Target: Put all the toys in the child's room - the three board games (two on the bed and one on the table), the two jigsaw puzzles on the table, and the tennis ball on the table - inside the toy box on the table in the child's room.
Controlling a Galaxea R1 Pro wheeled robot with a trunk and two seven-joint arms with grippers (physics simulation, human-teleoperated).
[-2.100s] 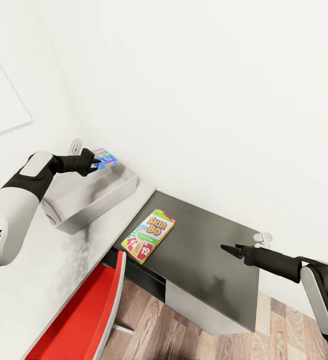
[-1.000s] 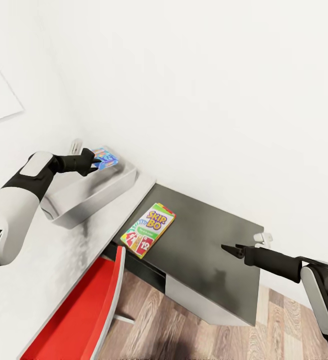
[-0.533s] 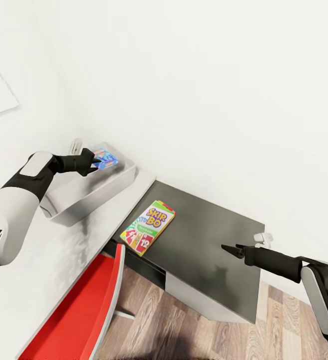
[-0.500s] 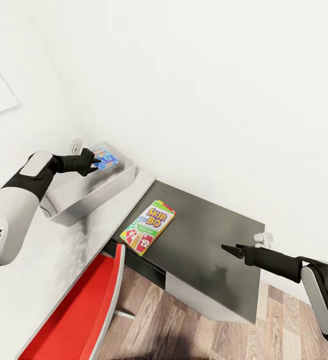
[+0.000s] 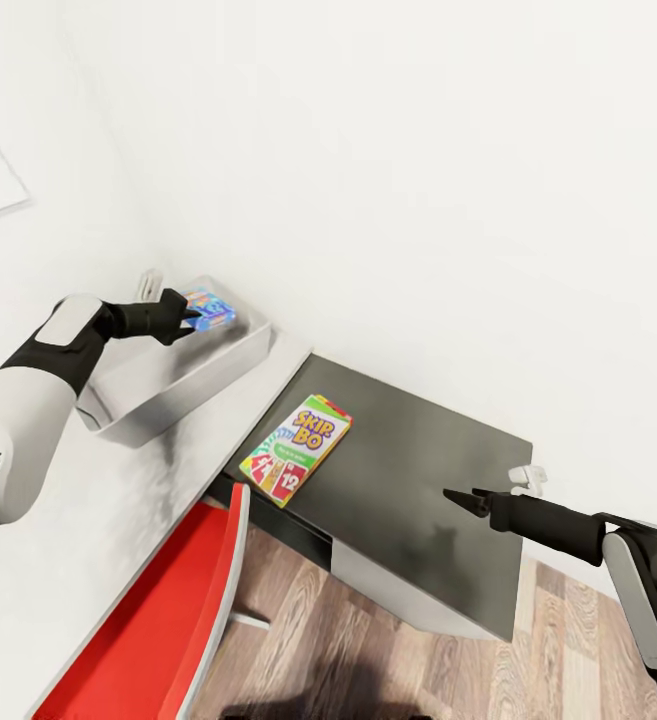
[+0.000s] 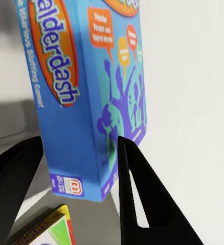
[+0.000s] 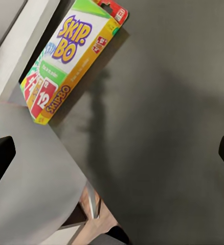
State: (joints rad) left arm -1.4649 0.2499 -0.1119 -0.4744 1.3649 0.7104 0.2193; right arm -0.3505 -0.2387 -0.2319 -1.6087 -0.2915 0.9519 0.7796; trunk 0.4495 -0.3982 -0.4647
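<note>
- My left gripper [image 5: 192, 314] has its black fingers [image 6: 135, 189] clamped on the flat blue printed game box [image 6: 86, 87], one finger on each face, the box jutting past the tips.
- I see that blue box held over the far end of the shallow light-grey plastic toy box [image 5: 208, 371] on the pale grey desk [image 5: 88, 540].
- The rainbow "SKIP-BO" card box [image 5: 297, 449] lies flat on the lower dark-grey cabinet top [image 5: 418, 500], near the desk edge.
- My right gripper [image 5: 460, 497] hovers above the cabinet, well apart from SKIP-BO; its fingers look spread wide and grasp nothing.
</note>
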